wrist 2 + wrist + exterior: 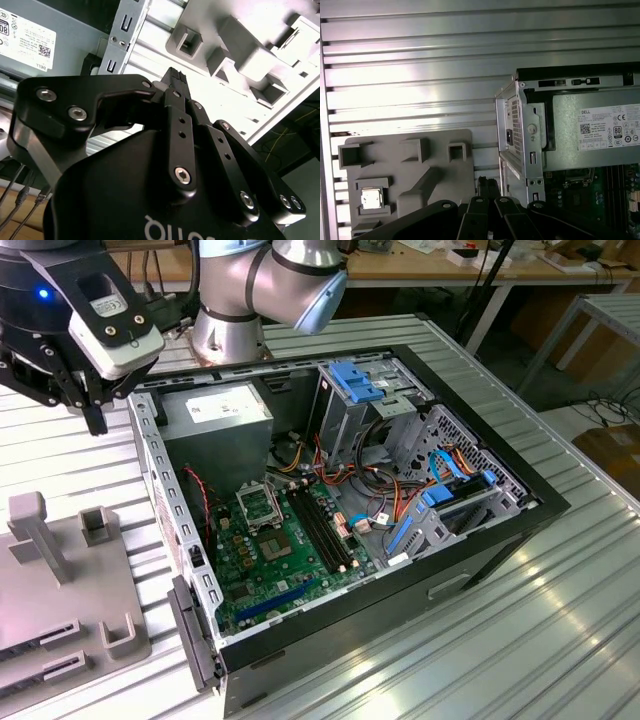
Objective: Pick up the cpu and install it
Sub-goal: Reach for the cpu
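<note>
Silver square cpu (371,198) — in grey tray (395,139).

I'm watching an open computer case (470,565) lying on the slatted metal table (520,640), motherboard (250,575) facing up, while a grey fixture plate (60,600) is sitting just beside it.

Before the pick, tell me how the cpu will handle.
The cpu looks thin and flat, so probably light and stiff. Its shiny metal top may be slippery. Set in a recess of the grey holder, it likely won't slide.
</note>
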Controlling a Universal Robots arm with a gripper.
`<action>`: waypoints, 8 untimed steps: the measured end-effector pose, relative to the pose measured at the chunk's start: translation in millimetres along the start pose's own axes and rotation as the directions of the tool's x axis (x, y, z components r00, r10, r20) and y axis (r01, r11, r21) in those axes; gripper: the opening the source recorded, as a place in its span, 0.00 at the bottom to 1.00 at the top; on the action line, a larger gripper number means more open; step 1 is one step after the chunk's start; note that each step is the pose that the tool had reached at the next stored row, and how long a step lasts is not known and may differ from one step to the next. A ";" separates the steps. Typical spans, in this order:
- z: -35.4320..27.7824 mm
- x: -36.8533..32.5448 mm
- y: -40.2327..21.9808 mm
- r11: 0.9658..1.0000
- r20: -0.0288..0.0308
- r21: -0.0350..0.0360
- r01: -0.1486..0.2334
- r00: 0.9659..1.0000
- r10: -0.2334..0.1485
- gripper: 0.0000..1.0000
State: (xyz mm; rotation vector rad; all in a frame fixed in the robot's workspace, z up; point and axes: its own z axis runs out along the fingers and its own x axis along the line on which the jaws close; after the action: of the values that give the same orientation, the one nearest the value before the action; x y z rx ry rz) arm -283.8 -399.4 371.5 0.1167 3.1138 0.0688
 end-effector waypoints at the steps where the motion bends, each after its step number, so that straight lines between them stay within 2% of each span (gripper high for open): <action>1: 0.1 0.9 -0.1 1.000 0.000 0.000 0.000 1.000 0.000 0.11; 8: 0.6 8.3 -0.7 1.000 0.000 0.000 0.000 1.000 0.000 0.11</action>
State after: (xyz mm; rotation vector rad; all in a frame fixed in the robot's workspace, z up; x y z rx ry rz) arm -292.1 -399.5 370.7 0.1166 3.1137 0.0689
